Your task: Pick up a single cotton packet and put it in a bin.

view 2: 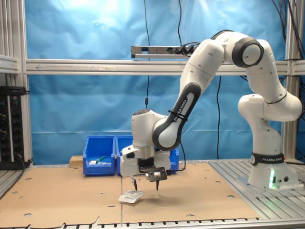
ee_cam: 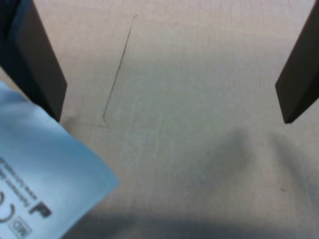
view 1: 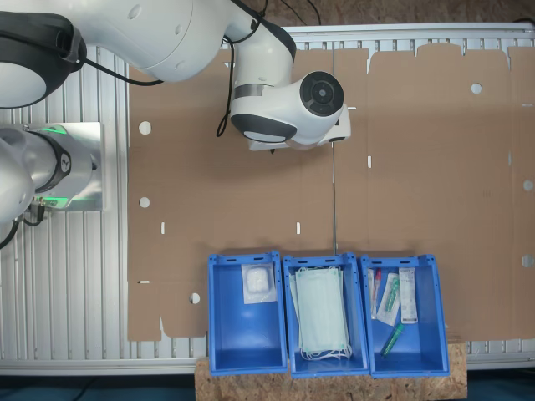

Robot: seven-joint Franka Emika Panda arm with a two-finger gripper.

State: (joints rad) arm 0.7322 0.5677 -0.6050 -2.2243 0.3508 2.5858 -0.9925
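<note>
My surface [view 1: 435, 167] is a flat brown cardboard sheet with punched holes and slots, laid over ribbed metal, and along one edge stand three blue plastic crates side by side: the bin [view 1: 224, 334] already holding one white square packet, a middle crate [view 1: 289, 317] of pale green masks [view 1: 322, 313], and a third crate [view 1: 435, 326] of long narrow packs. My gripper [view 2: 146, 185] hangs spread wide just above the bare cardboard, gripping nothing. The cotton packet [view 2: 130, 196], thin, glossy and slightly curled, hangs in the air, clinging to one dark finger [ee_cam: 37, 59], well apart from the crates.
</note>
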